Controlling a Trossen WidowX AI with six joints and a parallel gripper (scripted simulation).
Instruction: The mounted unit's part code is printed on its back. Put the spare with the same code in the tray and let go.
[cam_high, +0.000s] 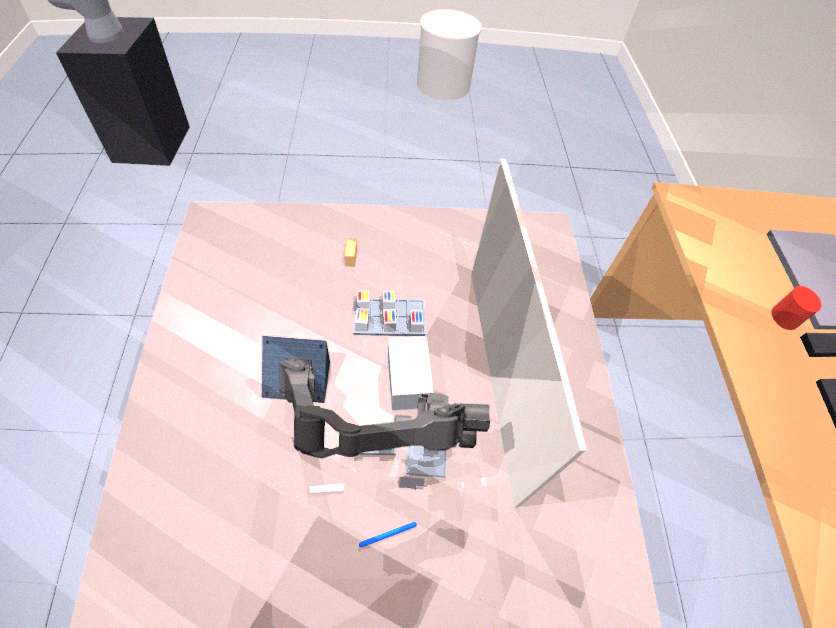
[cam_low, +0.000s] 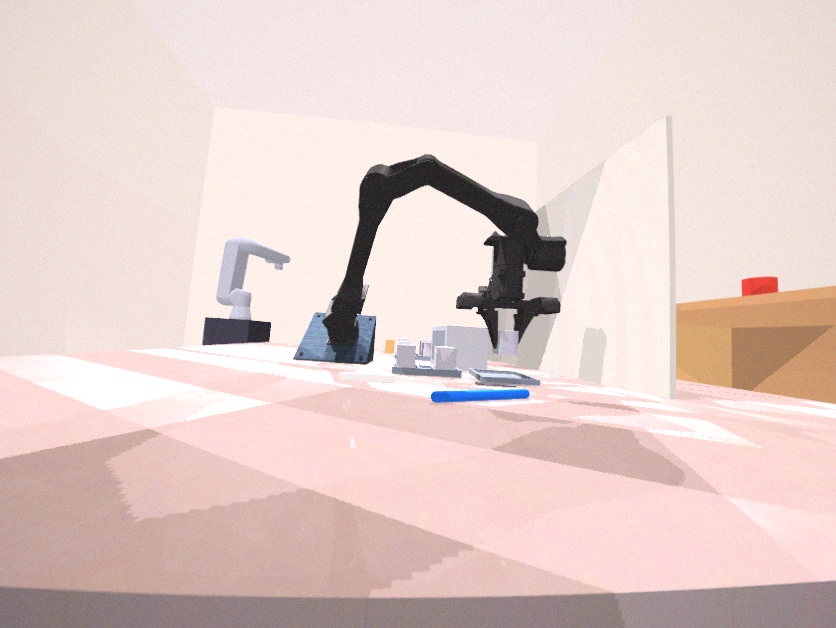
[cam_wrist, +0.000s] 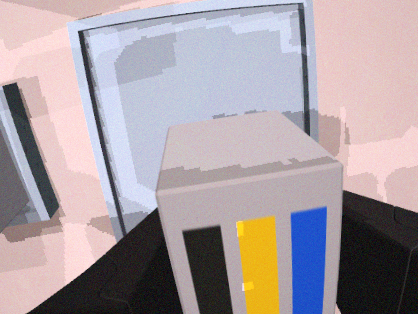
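Observation:
My gripper (cam_low: 507, 346) (cam_wrist: 237, 204) is shut on a light grey block (cam_low: 508, 337) (cam_wrist: 250, 150), with black, yellow and blue stripes on the face seen in the wrist view. It holds the block upright above the table; the arm hides it in the top view. The shallow grey tray (cam_high: 426, 467) (cam_low: 517, 380) (cam_wrist: 215, 75) lies below and beyond the block in the wrist view and shows no part in it. A grey rack (cam_high: 412, 303) holds several striped blocks. Another low rack (cam_low: 427, 372) carries pale blocks. Which block is the mounted unit, and its back code, I cannot tell.
A tall pale panel (cam_high: 533, 337) (cam_low: 635, 270) stands right of the arm. A white box (cam_high: 410, 365) (cam_low: 467, 344) stands behind the tray. A blue rod (cam_high: 387, 534) (cam_low: 479, 395), a white strip (cam_high: 326, 488) and a yellow block (cam_high: 350, 252) lie on the table.

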